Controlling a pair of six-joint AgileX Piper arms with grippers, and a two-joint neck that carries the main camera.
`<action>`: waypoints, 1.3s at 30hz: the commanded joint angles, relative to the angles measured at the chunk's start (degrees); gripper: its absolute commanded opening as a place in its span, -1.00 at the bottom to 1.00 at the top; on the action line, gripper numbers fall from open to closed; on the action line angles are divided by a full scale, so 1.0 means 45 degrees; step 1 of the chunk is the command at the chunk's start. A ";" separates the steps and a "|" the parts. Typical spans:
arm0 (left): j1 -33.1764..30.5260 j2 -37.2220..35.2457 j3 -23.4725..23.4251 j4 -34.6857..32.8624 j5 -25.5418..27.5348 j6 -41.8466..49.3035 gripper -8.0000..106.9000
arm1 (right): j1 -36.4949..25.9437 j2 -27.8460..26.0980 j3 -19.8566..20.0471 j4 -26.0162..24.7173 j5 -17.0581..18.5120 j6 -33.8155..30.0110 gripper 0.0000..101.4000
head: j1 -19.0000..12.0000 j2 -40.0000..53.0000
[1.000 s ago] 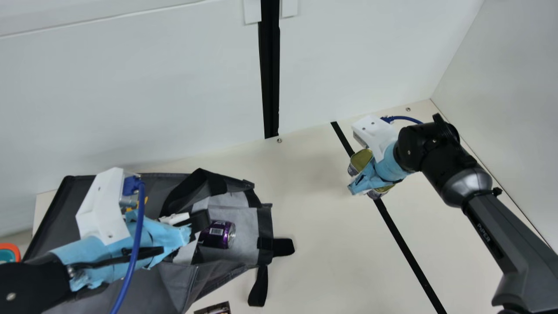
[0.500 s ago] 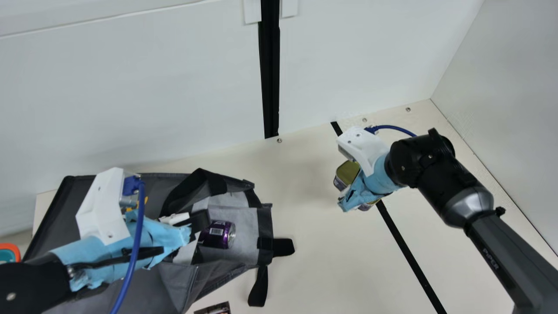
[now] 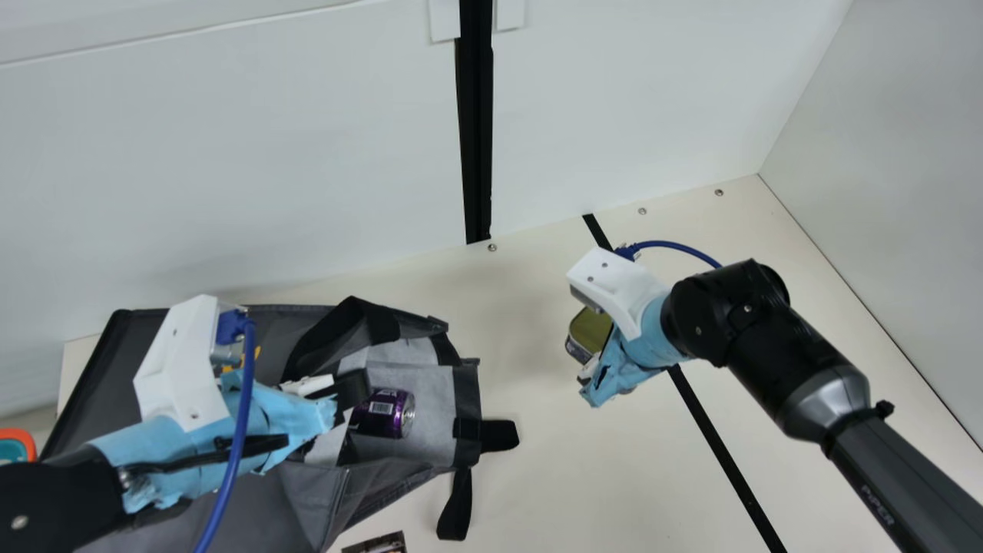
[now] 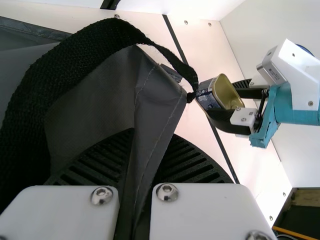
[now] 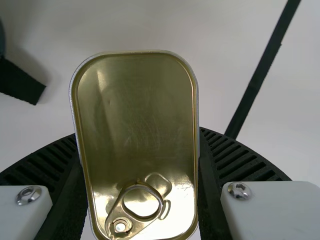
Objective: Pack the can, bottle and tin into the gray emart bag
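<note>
Main view, bag: gray emart bag (image 3: 315, 499), soft dull cloth, creased, lying on the worktop (image 3: 537, 461) toward the left; paler gray lining inside the mouth.
Bag straps: black woven webbing, one strap (image 3: 455, 511) spilling onto the worktop; coarse weave plain in the left wrist view.
Can: purple can (image 3: 384, 415), shiny metal cylinder with silver end and a barcode patch, on its side in the bag mouth, on the lining.
Tin: tin (image 3: 591, 330), rounded rectangle, smooth gold-colored metal lid with pull ring, narrow rolled rim; dark printed side in the left wrist view. Held over the worktop, right of the bag, well apart from it.
Worktop: cream, smooth, matte, a black stripe (image 3: 718, 438) across it.
Left edge: orange-rimmed thing (image 3: 29, 442), curved, teal inside.
Bottom edge: dark printed item (image 3: 376, 544) just beside the bag, cut off by the frame; can't tell what it is.
Left tool: left tool (image 3: 353, 390) at the bag mouth, light blue wrap behind it, near the can; ribbed black fingers (image 4: 192, 162) pinched together on a fold of bag cloth.
Right tool: right tool (image 3: 590, 372), same blue wrap, fingers parted by the tin's width and clamped on its two long sides, lid facing the wrist camera.
</note>
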 commanded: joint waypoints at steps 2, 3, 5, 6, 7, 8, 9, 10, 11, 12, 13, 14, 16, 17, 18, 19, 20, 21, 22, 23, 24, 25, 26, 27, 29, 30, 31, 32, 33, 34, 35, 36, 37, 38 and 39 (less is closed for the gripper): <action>0.0000 0.0000 0.0000 0.0000 0.0000 0.0000 -0.68 | 0.0281 -0.0132 0.0175 -0.0006 0.0014 -0.0031 -1.00 | -0.0289 -0.0011; 0.0000 0.0000 0.0000 0.0000 0.0000 0.0000 -0.68 | 0.0376 -0.0183 0.0232 0.0015 0.0021 -0.0054 -1.00 | -0.0289 -0.0011; 0.0000 0.0000 0.0000 0.0000 0.0000 0.0000 -0.68 | 0.0571 -0.0280 0.0351 0.0085 0.0026 -0.0122 -1.00 | -0.0289 -0.0011; 0.0000 0.0000 0.0000 0.0000 0.0000 0.0000 -0.68 | 0.0663 -0.0330 0.0412 0.0126 0.0024 -0.0160 -1.00 | -0.0289 -0.0011; 0.0000 0.0000 0.0000 0.0000 0.0000 0.0000 -0.68 | 0.0755 -0.0377 0.0463 0.0176 0.0026 -0.0210 -1.00 | -0.0289 -0.0011; 0.0000 0.0000 0.0000 0.0000 0.0000 0.0000 -0.68 | 0.0844 -0.0425 0.0518 0.0226 0.0026 -0.0254 -1.00 | -0.0289 -0.0011; 0.0000 0.0000 0.0000 0.0000 0.0000 0.0000 -0.68 | 0.0934 -0.0472 0.0576 0.0281 0.0026 -0.0310 -1.00 | -0.0289 -0.0011; 0.0000 0.0000 0.0000 0.0000 0.0000 0.0000 -0.68 | 0.1023 -0.0518 0.0636 0.0337 0.0016 -0.0375 -1.00 | -0.0289 -0.0011; 0.0000 0.0000 0.0000 0.0000 0.0000 0.0000 -0.68 | 0.1112 -0.0564 0.0695 0.0401 0.0005 -0.0450 -1.00 | -0.0289 -0.0011; 0.0000 0.0000 0.0000 0.0000 0.0000 0.0000 -0.68 | 0.1198 -0.0613 0.0760 0.0476 -0.0007 -0.0533 -1.00 | -0.0289 -0.0011; 0.0000 0.0000 0.0000 0.0000 0.0000 0.0000 -0.68 | 0.1272 -0.0656 0.0821 0.0551 -0.0021 -0.0612 -1.00 | -0.0289 -0.0011; 0.0000 0.0000 0.0000 0.0000 0.0000 0.0000 -0.68 | 0.1345 -0.0696 0.0877 0.0626 -0.0028 -0.0690 -1.00 | -0.0289 -0.0011; 0.0000 0.0000 0.0000 0.0000 0.0000 0.0000 -0.68 | 0.1482 -0.0767 0.0988 0.0772 -0.0050 -0.0833 -1.00 | -0.0289 -0.0011; 0.0000 0.0000 0.0000 0.0000 0.0000 0.0000 -0.68 | 0.1556 -0.0797 0.1037 0.0850 -0.0058 -0.0900 -1.00 | -0.0289 -0.0011; 0.0000 0.0000 0.0000 0.0000 0.0000 0.0000 -0.68 | 0.1619 -0.0826 0.1082 0.0928 -0.0064 -0.0972 -1.00 | -0.0289 -0.0011; 0.0000 0.0000 0.0000 0.0000 0.0000 0.0000 -0.68 | 0.1683 -0.0853 0.1129 0.1016 -0.0074 -0.1057 -1.00 | -0.0289 -0.0011; 0.0000 0.0000 0.0000 0.0000 0.0000 0.0000 -0.68 | 0.1748 -0.0876 0.1166 0.1092 -0.0080 -0.1123 -1.00 | -0.0289 -0.0011; 0.0000 0.0000 0.0000 0.0000 0.0000 0.0000 -0.68 | 0.1806 -0.0898 0.1208 0.1178 -0.0093 -0.1196 -1.00 | -0.0289 -0.0011; 0.0000 0.0000 0.0000 0.0000 0.0000 0.0000 -0.68 | 0.1860 -0.0918 0.1244 0.1266 -0.0102 -0.1272 -1.00 | -0.0289 -0.0011; 0.0000 0.0000 0.0000 0.0000 0.0000 0.0000 -0.68 | 0.1909 -0.0935 0.1279 0.1352 -0.0110 -0.1344 -1.00 | -0.0289 -0.0011; 0.0000 0.0000 0.0000 0.0000 0.0000 0.0000 -0.68 | 0.1967 -0.0949 0.1313 0.1447 -0.0110 -0.1421 -1.00 | -0.0289 -0.0011; 0.0000 0.0000 0.0000 0.0000 0.0000 0.0000 -0.68 | 0.2022 -0.0961 0.1349 0.1542 -0.0114 -0.1505 -1.00 | -0.0289 -0.0011; 0.0000 0.0000 0.0000 0.0000 0.0000 0.0000 -0.68 | 0.2080 -0.0972 0.1382 0.1630 -0.0118 -0.1576 -1.00 | -0.0289 -0.0011; 0.0000 0.0000 0.0000 0.0000 0.0000 0.0000 -0.68 | 0.2130 -0.0981 0.1414 0.1717 -0.0124 -0.1647 -1.00 | -0.0289 -0.0011; 0.0000 0.0000 0.0000 0.0000 0.0000 0.0000 -0.68 | 0.2222 -0.1002 0.1492 0.1881 -0.0147 -0.1794 -1.00 | -0.0289 -0.0011; 0.0000 0.0000 0.0000 0.0000 0.0000 0.0000 -0.68 | 0.2270 -0.1010 0.1532 0.1956 -0.0162 -0.1855 -1.00 | -0.0289 -0.0011; 0.0000 0.0000 0.0000 0.0000 0.0000 0.0000 -0.68 | 0.2316 -0.1018 0.1573 0.2040 -0.0180 -0.1923 -1.00 | -0.0289 -0.0011; 0.0000 0.0000 0.0000 0.0000 0.0000 0.0000 -0.68 | 0.2356 -0.1026 0.1613 0.2140 -0.0196 -0.1999 -1.00 | -0.0289 -0.0011; 0.0000 0.0000 0.0000 0.0000 0.0000 0.0000 -0.68 | 0.2399 -0.1032 0.1652 0.2245 -0.0213 -0.2076 -1.00 | -0.0289 -0.0011; 0.0000 0.0000 0.0000 0.0000 0.0000 0.0000 -0.68 | 0.2444 -0.1042 0.1695 0.2348 -0.0229 -0.2162 -1.00 | -0.0289 -0.0011; 0.0000 0.0000 0.0000 0.0000 0.0000 0.0000 -0.68 | 0.2483 -0.1050 0.1733 0.2451 -0.0247 -0.2252 -1.00 | -0.0289 -0.0011; 0.0000 0.0000 0.0000 0.0000 0.0000 0.0000 -0.68 | 0.2519 -0.1059 0.1776 0.2556 -0.0267 -0.2344 -1.00 | -0.0289 -0.0011; 0.0000 0.0000 0.0000 0.0000 0.0000 0.0000 -0.68 | 0.2543 -0.1066 0.1817 0.2662 -0.0287 -0.2450 -1.00 | -0.0289 -0.0011; 0.0000 0.0000 0.0000 0.0000 0.0000 0.0000 -0.68 | 0.2573 -0.1070 0.1852 0.2763 -0.0308 -0.2540 -1.00 | -0.0289 -0.0011; 0.0000 0.0000 0.0000 0.0000 0.0000 0.0000 -0.68 | 0.2596 -0.1072 0.1885 0.2881 -0.0329 -0.2646 -1.00 | -0.0289 -0.0011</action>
